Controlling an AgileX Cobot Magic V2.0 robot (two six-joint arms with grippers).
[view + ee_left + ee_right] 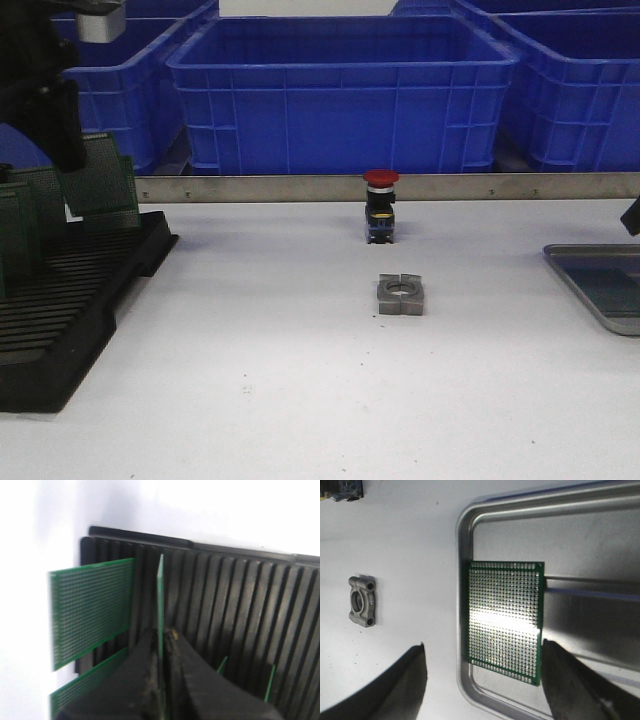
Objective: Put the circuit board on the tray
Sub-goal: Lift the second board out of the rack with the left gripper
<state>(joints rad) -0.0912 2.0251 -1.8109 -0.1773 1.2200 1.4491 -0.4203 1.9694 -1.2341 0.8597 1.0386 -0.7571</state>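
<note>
Green perforated circuit board (503, 621) lying flat in the tray (555, 505), tucked against the rim nearest the grey metal block (362, 600), so one piece already delivered. Right gripper (482, 680) hanging over it with jaws spread wide either side, touching nothing. Tray seen in the front view at 3 o'clock of the surface (300, 400), half out of frame.

Second green board (160, 605) seen edge-on, pinched between the pressed-together jaws of the left gripper (161, 690), lifted just clear of the slots of the black rack (240, 605) at 9 o'clock; vertical hold suited a straight pull out of the grooves. More boards (92, 610) standing in neighbouring slots, close enough to snag.

Red-capped push button (380, 205) at 12 o'clock, blue crates (340, 90) behind it
</note>
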